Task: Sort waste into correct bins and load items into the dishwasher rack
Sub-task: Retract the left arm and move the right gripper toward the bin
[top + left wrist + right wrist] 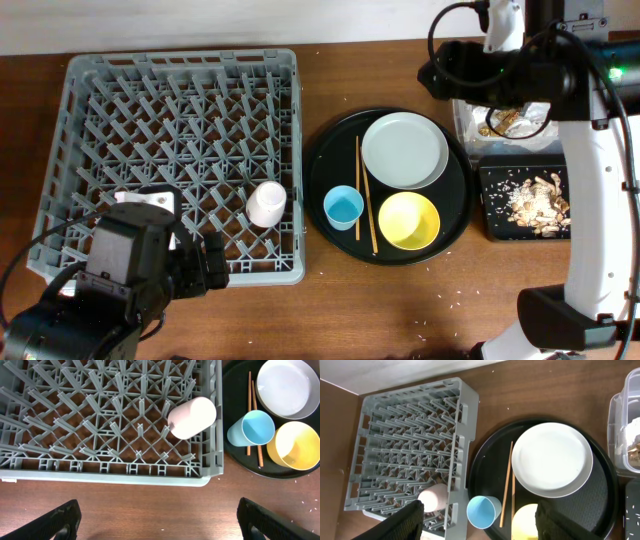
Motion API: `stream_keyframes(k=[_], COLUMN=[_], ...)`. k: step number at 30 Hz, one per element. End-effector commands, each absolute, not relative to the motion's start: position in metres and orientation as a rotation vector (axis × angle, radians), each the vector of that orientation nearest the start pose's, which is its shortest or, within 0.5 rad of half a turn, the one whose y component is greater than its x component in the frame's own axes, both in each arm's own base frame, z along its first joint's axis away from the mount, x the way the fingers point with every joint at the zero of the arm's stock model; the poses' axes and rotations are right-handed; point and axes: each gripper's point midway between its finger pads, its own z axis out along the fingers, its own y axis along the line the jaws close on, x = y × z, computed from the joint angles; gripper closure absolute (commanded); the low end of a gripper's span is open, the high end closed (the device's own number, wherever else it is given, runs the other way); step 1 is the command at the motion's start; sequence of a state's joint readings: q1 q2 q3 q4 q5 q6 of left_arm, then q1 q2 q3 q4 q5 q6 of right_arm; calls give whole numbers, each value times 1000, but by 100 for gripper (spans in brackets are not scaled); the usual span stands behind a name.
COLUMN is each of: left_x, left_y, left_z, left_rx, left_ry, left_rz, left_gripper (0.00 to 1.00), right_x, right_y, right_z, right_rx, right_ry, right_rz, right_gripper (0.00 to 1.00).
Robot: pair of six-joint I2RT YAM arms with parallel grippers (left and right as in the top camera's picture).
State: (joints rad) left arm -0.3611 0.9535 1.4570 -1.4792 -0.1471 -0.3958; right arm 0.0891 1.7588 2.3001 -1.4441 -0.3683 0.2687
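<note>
The left gripper (158,522) is being held wide open over the near part of the dishwasher rack (100,420). Nothing is being gripped or touched by its fingers (60,520). The small pink cup (192,417) is being propped at a tilt among the pegs, in the rack corner nearest the round black tray (234,395).

The right gripper (479,522) is being held partly open and empty above that tray. The white plate (552,459), light-blue cup (343,207), yellow bowl (409,221) and chopsticks (359,170) are being borne by the tray. Food scraps (535,200) are being held in the shallow black tray (490,225). The clear tub (470,135) beside it is being partly covered by the right arm (500,65).
</note>
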Motion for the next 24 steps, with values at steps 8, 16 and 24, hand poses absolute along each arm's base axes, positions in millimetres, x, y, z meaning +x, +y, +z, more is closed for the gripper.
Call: stream_keyframes(k=[8,16,24], left_x=[186,186,186], left_y=[-40,-40,-40], left_z=[299,299,299], left_rx=[-102,-102,-102], left_ry=[2525,2525,2525], left_rz=[-98,-98,-98], left_gripper=[1,1,1], right_x=[379,381,353], right_y=[112,110,140], right_z=[378,372,246], right_rx=[39,26,-58], right_ry=[2468,2483,2878], right_rz=[757,686,443], right_gripper=[28,28,31])
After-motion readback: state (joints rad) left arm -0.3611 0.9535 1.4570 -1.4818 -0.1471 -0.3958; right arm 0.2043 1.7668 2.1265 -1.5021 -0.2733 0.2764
